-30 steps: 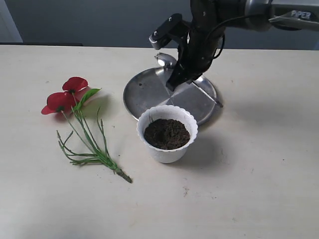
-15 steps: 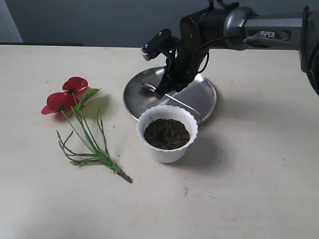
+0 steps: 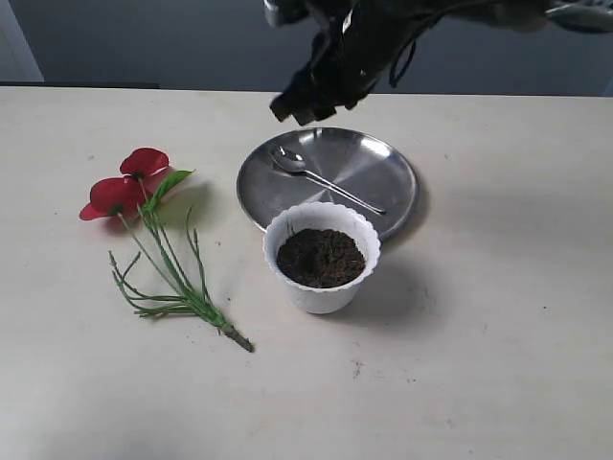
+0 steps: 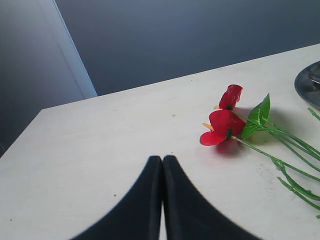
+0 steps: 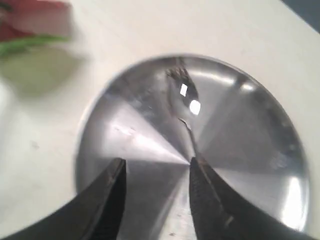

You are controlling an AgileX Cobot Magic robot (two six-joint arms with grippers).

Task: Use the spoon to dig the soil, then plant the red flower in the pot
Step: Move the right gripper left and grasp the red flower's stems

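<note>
The steel spoon (image 3: 322, 178) lies loose on the round steel plate (image 3: 383, 168), bowl toward the plate's far left. My right gripper (image 3: 295, 107) hovers above the plate's far edge, open, with nothing between its fingers; its wrist view shows the spoon (image 5: 185, 107) below the gripper (image 5: 156, 164). The white pot (image 3: 322, 287) stands just in front of the plate, filled with dark soil (image 3: 321, 257). The red flower (image 3: 129, 190) lies flat on the table at the left, stems pointing near-right. My left gripper (image 4: 162, 159) is shut and empty, held well above the table, apart from the flower (image 4: 224, 122).
The plate (image 5: 250, 125) sits behind the pot near the table's middle. The flower's green stems (image 3: 177, 278) spread toward the pot's left side. A dark wall runs behind the table's far edge.
The right gripper has let go of the spoon, which now lies on the plate, and has risen up and away toward the far edge of the plate.
</note>
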